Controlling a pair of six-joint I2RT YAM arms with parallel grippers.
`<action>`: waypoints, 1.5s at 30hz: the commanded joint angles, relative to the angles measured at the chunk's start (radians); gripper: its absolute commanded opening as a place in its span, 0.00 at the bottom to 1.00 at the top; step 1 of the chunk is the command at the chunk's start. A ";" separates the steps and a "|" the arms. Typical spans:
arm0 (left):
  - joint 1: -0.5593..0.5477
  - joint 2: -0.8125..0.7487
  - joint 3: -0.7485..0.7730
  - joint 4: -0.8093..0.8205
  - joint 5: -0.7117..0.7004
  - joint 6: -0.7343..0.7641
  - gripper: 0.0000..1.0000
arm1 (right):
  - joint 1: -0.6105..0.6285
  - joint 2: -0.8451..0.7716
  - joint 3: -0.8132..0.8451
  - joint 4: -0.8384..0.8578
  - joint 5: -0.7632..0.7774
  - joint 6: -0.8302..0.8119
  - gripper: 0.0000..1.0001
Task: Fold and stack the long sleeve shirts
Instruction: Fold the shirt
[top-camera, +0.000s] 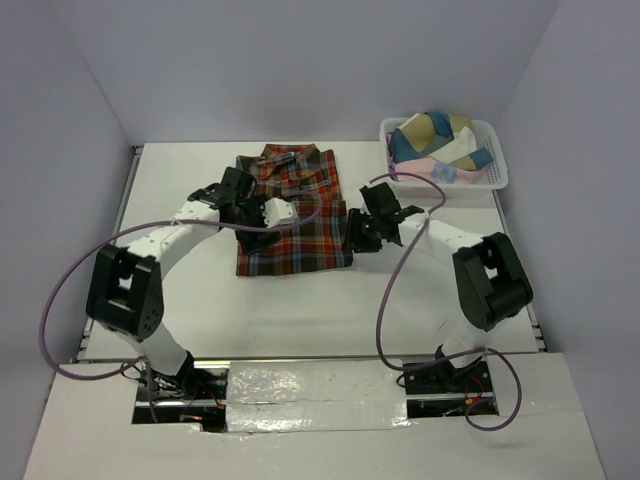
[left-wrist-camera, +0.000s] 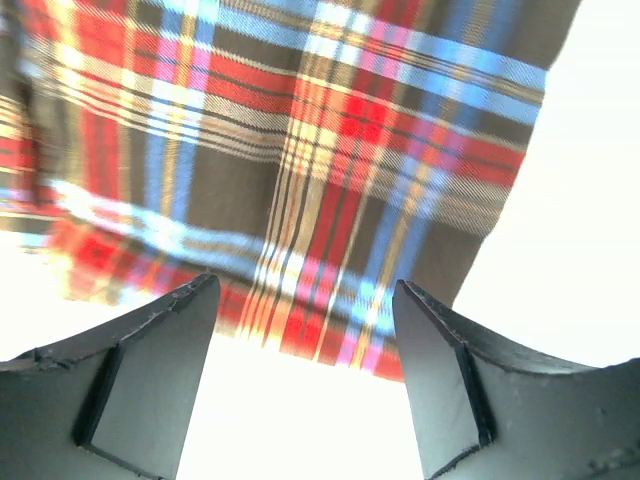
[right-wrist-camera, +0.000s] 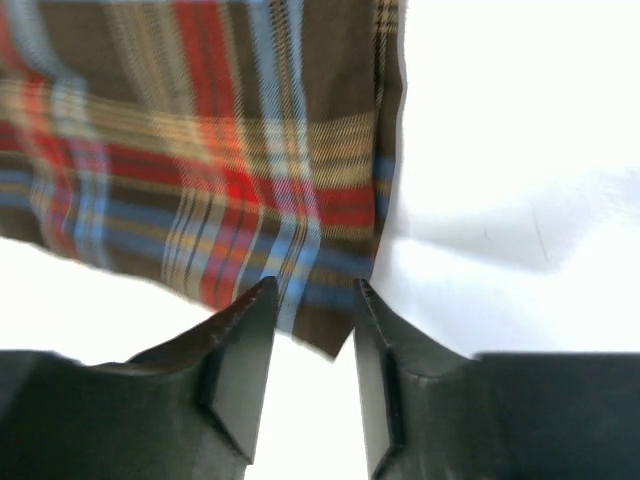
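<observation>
Just ahead of my left gripper, its jaws wide and empty, lies the plaid shirt, one corner showing between the parted, unclenched jaws of my right gripper.

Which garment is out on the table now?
The plaid shirt, lying flat; the blue, tan and pink cloth sits heaped in the basket.

I look at all three views and I can't read any words, labels, brand names, numbers or signs on anything.
</observation>
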 joint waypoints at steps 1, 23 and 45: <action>-0.005 -0.129 0.005 -0.157 0.050 0.234 0.83 | -0.006 -0.115 -0.051 -0.012 0.014 0.004 0.48; -0.010 -0.292 -0.547 0.227 -0.079 0.658 0.87 | -0.013 -0.027 -0.261 0.291 -0.193 0.248 0.64; -0.019 -0.295 -0.626 0.379 -0.040 0.607 0.43 | -0.033 -0.090 -0.382 0.489 -0.126 0.515 0.66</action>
